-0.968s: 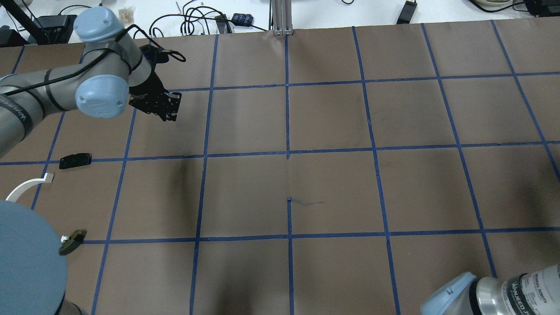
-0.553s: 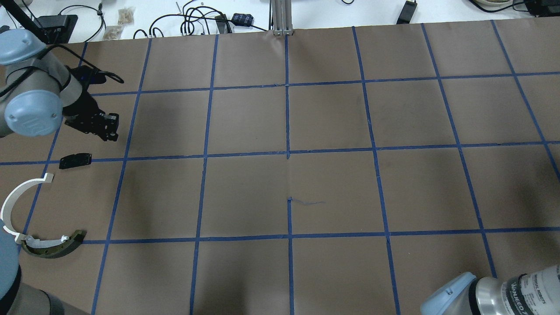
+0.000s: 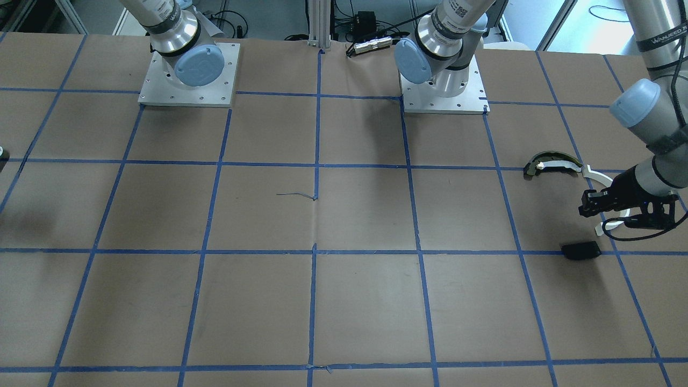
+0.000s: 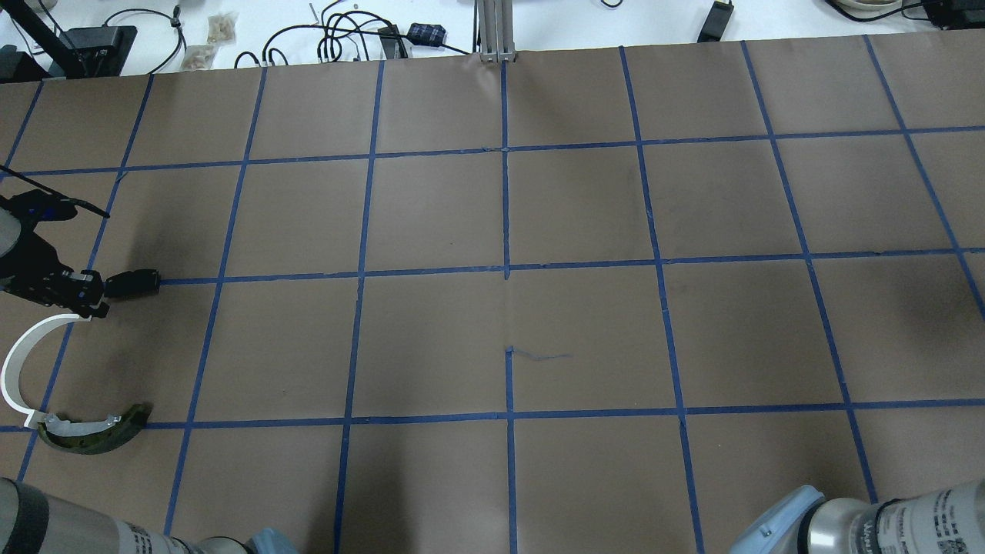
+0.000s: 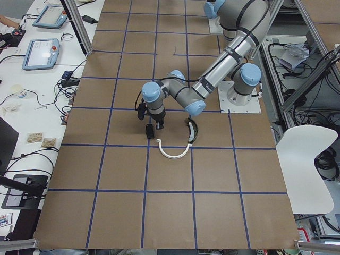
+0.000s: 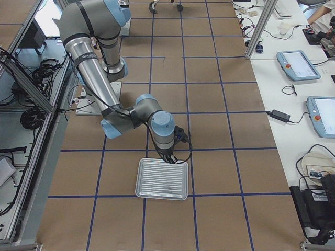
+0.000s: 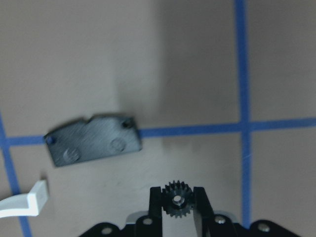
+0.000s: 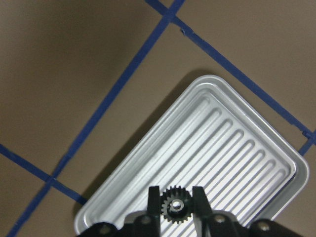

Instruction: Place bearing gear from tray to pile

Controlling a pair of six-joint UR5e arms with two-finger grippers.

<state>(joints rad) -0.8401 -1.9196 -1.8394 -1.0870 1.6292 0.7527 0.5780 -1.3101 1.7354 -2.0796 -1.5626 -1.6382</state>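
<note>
My left gripper is shut on a small black bearing gear. It hovers over the pile, just beside the flat black plate and the end of the white half-ring strip. In the overhead view the left gripper is at the table's left edge, next to the plate, the white strip and the dark and cream arc piece. My right gripper is shut on another black gear over the ribbed metal tray.
The tray lies at the robot's right end of the brown, blue-taped table. The arm bases stand at the robot's side. Cables and devices lie beyond the far edge.
My left arm has swept from the far left of the table towards the robot and leftwards, and its gripper now hangs over the pile. The pile's parts have not moved.
</note>
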